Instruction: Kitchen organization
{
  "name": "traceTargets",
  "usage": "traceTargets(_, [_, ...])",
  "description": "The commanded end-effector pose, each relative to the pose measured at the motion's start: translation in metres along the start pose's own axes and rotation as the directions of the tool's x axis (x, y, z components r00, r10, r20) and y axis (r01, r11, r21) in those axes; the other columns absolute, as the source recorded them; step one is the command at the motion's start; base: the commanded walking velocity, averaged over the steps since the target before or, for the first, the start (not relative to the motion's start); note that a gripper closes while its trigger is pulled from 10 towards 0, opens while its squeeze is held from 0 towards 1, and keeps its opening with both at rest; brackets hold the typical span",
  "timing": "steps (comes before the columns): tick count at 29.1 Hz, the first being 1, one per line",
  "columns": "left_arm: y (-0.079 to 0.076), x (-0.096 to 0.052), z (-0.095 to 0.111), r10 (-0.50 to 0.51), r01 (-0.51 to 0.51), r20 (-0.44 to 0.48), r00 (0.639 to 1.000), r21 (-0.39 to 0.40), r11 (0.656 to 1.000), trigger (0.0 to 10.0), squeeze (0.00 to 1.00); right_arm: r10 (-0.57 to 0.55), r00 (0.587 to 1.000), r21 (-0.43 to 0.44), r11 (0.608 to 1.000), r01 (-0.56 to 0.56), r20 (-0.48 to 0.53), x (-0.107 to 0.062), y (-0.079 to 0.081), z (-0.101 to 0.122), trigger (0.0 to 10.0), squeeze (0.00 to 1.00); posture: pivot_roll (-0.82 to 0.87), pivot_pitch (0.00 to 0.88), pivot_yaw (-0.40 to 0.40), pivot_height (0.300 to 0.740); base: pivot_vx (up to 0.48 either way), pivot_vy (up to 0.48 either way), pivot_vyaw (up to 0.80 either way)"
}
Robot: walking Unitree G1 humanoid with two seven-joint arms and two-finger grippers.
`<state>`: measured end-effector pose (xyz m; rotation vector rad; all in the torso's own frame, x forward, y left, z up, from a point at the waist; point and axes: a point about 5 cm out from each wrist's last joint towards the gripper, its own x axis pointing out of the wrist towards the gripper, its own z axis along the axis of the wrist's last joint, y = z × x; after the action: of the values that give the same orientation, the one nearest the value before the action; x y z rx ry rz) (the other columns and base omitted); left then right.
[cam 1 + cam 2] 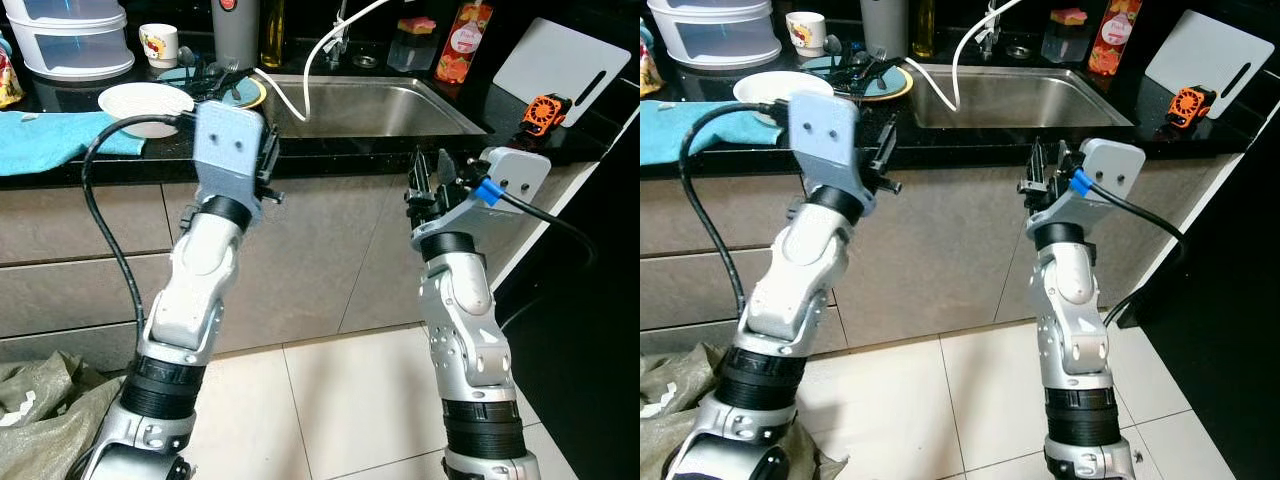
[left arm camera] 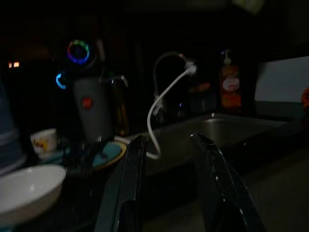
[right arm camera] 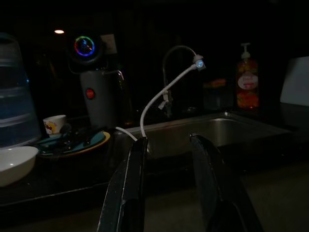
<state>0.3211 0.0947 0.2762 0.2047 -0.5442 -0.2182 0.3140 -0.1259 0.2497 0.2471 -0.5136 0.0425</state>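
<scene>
Both claws, left claw (image 1: 268, 160) and right claw (image 1: 432, 180), hang apart before the tabletop (image 1: 330, 145); behind it one sink (image 1: 380, 105), one white bowl (image 1: 143, 102), one cup (image 1: 159, 43), one teal plate (image 1: 245, 93) of utensils

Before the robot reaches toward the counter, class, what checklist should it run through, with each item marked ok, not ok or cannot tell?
1. Left claw open and holding nothing: ok.
2. Right claw open and holding nothing: ok.
3. Both claws short of the counter edge, in front of the cabinets: ok.
4. White bowl upright beside the blue cloth: ok.
5. Plate of utensils next to the sink: ok, though the pieces cannot be told apart.
6. Sink free of dishes: cannot tell, the near wall hides part of the basin.
</scene>
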Motion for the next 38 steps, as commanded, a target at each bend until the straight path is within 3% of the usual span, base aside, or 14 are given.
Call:
traceTargets(1, [-0.001, 0.002, 0.007, 0.000, -0.001, 0.034, 0.999, 0.022, 1.000, 10.0, 0.00, 0.004, 1.000, 0.001, 1.000, -0.004, 0.022, 0.001, 0.000, 0.004, 10.0, 0.00, 0.25, 0.000, -0.080, 0.740, 0.000, 0.000, 0.00])
traceTargets(6, [0.001, 0.004, 0.013, 0.021, -0.028, 0.074, 0.997, 0.094, 0.995, 10.0, 0.00, -0.005, 1.000, 0.010, 1.000, 0.005, 0.024, 0.002, 0.000, 0.004, 10.0, 0.00, 0.25, 0.000, -0.088, 0.740, 0.000, 0.000, 0.00])
traceTargets(28, [0.005, 0.005, 0.009, 0.048, -0.056, 0.077, 0.996, 0.115, 0.992, 10.0, 0.00, -0.011, 1.000, 0.010, 1.000, 0.011, 0.019, 0.000, -0.002, 0.004, 10.0, 0.00, 0.25, 0.000, -0.086, 0.740, 0.000, 0.000, 0.00])
traceTargets(32, [0.006, 0.001, 0.000, 0.052, -0.054, 0.028, 0.998, 0.074, 0.996, 10.0, 0.00, -0.013, 1.000, -0.026, 1.000, 0.013, 0.024, -0.001, -0.004, 0.004, 10.0, 0.00, 0.25, 0.000, -0.080, 0.740, 0.000, 0.000, 0.00])
traceTargets(37, [0.018, -0.016, -0.045, 0.100, -0.118, -0.193, 0.976, -0.086, 0.989, 10.0, 0.00, -0.041, 0.998, -0.114, 0.993, 0.035, -0.044, -0.012, -0.020, -0.013, 10.0, 0.00, 0.25, 0.000, -0.080, 0.740, 0.000, 0.000, 0.00])
traceTargets(38, [0.018, -0.016, -0.045, 0.100, -0.118, -0.193, 0.976, -0.086, 0.989, 10.0, 0.00, -0.041, 0.998, -0.114, 0.993, 0.035, -0.044, -0.012, -0.020, -0.013, 10.0, 0.00, 0.25, 0.000, -0.080, 0.740, 0.000, 0.000, 0.00])
